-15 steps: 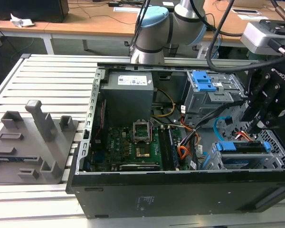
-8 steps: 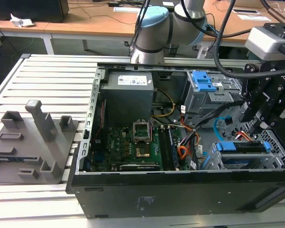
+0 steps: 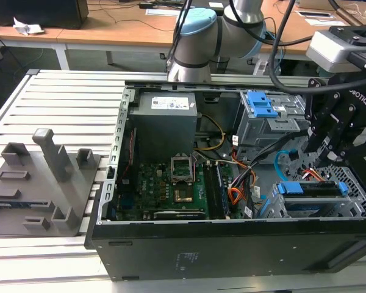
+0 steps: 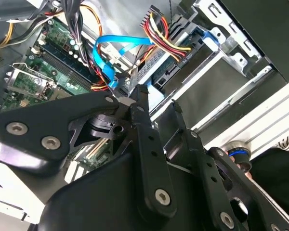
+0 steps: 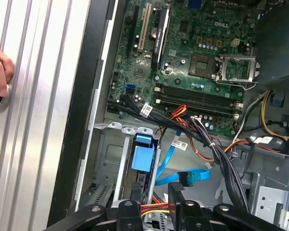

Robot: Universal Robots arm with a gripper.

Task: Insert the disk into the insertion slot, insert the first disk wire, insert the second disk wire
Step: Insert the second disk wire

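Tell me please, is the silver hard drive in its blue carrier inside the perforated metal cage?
In: the blue-framed silver hard drive sits within the perforated silver cage.

A person's hand (image 5: 0, 70), cut off by the first wrist view's edge

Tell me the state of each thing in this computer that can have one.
the disk: seated in the insertion slot.
the first disk wire: reaches the disk's end, seemingly plugged in.
the second disk wire: looped, plug end unplugged beside the gripper.
computer case: lying open.
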